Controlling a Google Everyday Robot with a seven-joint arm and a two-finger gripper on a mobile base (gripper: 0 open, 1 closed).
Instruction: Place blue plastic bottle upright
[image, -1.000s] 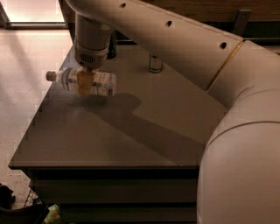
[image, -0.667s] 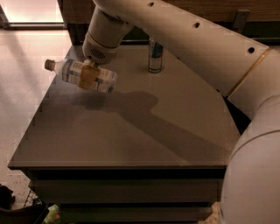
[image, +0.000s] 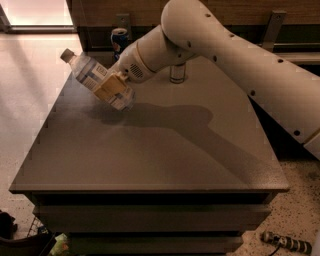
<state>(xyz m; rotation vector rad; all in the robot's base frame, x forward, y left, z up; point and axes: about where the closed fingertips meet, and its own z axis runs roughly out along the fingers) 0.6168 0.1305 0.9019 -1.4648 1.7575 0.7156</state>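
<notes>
The gripper (image: 113, 86) hangs over the far left part of the table (image: 150, 155), closed tight on the lower half of the bottle (image: 88, 73). The bottle is tilted, with its cap up and toward the table's left side and its base low near the tabletop. I cannot tell whether they touch. A silver can (image: 177, 74) stands at the table's far side, and a blue can (image: 119, 39) sits on the table near its far edge.

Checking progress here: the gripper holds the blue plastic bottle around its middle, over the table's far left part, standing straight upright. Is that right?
Not quite. The gripper does hold the blue plastic bottle around its middle over the table's far left part, but the camera view shows it tilted, cap pointing up and left, not upright.
</notes>
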